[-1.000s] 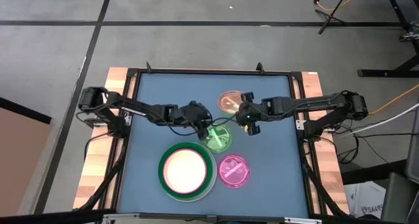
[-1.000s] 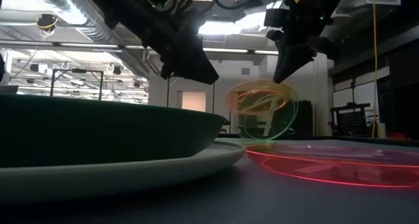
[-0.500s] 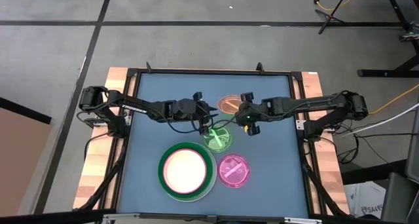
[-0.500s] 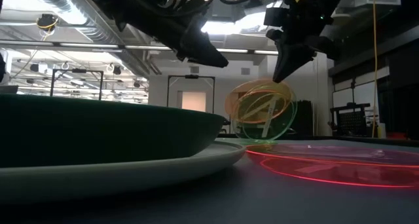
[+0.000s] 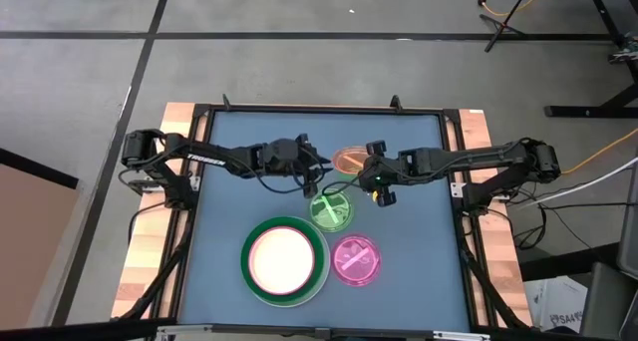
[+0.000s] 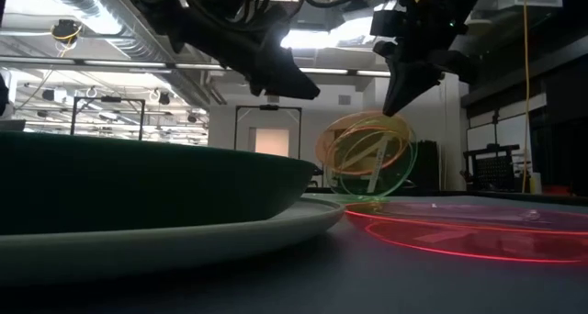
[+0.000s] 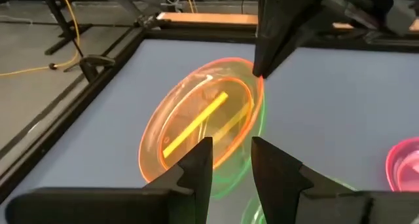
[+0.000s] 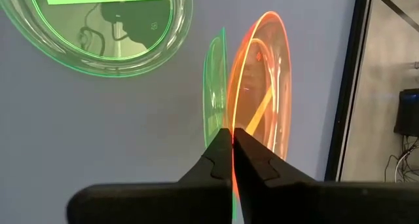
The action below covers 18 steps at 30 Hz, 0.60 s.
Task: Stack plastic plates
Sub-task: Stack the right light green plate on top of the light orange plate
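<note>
The blue surface carries a stack at near left: a white plate under a dark green plate with a pink-rimmed cream plate inside. To its right lies a small pink plate, flat and apart from the stack. Farther in, just right of centre, a small green plate lies flat. Beyond it an orange plate stands tilted on edge with a second green plate right against it. The right end effector is clenched on the rims of this upright pair, gripping them from the right. The left end effector hovers just left of the pair, above the surface, its fingers slightly parted and grasping nothing, the orange plate facing them close ahead.
</note>
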Motion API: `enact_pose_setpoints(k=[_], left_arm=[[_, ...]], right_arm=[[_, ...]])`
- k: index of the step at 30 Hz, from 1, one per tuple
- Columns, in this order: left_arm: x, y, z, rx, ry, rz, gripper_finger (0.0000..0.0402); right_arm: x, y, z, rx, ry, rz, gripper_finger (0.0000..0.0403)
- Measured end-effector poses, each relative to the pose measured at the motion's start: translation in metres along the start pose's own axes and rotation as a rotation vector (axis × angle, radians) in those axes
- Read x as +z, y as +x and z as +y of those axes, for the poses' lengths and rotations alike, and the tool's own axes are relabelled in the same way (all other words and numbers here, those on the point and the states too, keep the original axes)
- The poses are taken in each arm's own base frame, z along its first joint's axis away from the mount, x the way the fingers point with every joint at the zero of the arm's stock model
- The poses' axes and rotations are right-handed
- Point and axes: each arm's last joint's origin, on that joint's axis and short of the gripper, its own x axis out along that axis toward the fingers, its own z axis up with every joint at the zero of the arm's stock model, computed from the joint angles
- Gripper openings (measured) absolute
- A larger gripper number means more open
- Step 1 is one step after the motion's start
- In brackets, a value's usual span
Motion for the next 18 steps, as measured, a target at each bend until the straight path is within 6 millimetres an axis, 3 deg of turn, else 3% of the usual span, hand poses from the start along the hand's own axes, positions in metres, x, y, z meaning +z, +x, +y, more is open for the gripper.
enact_pose_setpoints(k=[9, 18], left_arm=[[0.003, 0.001, 0.006, -0.078, 0.174, -0.042, 0.0099], [-0.013, 0.021, 0.006, -0.105, 0.249, -0.038, 0.0099]], right_arm=[[0.000, 0.000, 0.000, 0.000, -0.017, 0.000, 0.0000], [0.000, 0.000, 0.000, 0.007, -0.017, -0.006, 0.0000]])
